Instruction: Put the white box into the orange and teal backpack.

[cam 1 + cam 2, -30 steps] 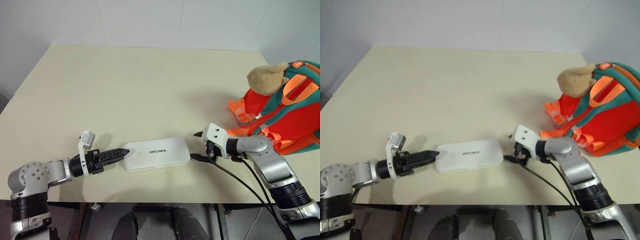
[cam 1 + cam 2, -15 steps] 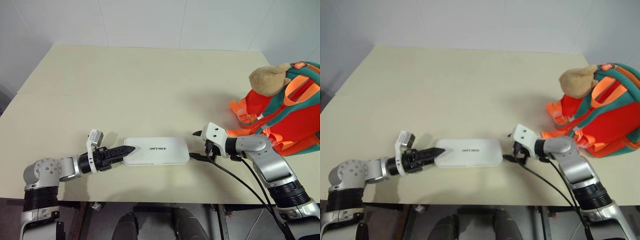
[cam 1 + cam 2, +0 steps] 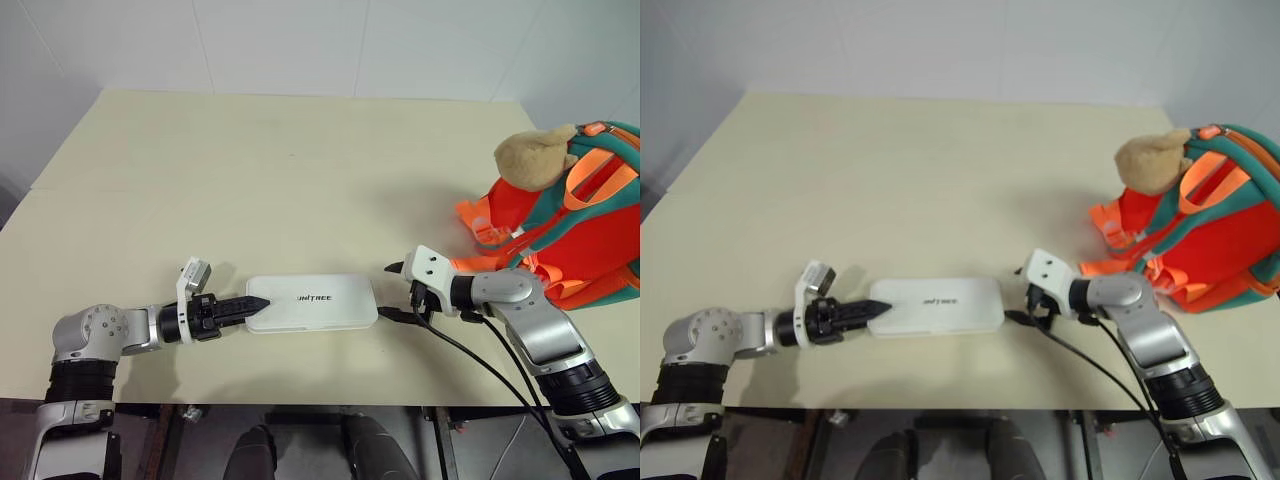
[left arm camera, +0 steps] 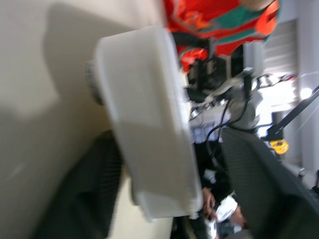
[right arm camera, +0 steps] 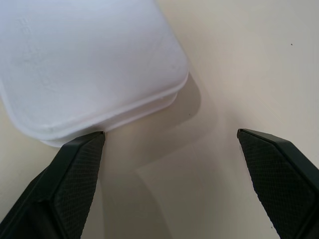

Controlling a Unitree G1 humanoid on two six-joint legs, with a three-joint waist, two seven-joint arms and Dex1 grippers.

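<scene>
The white box (image 3: pixel 315 300) lies flat on the table near its front edge, lettering up. My left gripper (image 3: pixel 255 303) reaches in level from the left and straddles the box's left end; in the left wrist view the white box (image 4: pixel 149 124) sits between the two dark fingers, with a gap to one finger (image 4: pixel 259 174). My right gripper (image 3: pixel 392 292) is open just off the box's right end, and the box's corner (image 5: pixel 89 64) shows ahead of its wide-spread fingers. The orange and teal backpack (image 3: pixel 585 240) stands at the far right with its tan plush toy (image 3: pixel 535 158) on top.
The beige table (image 3: pixel 300 160) stretches back to a white wall. The backpack's orange straps (image 3: pixel 480 225) trail onto the table behind my right gripper. A black cable (image 3: pixel 470 355) runs from the right wrist over the table's front edge.
My left gripper has slid right onto the box's left end, and the arm has swung closer in. The box has turned from slightly tilted to straight. The right arm has stayed still.
</scene>
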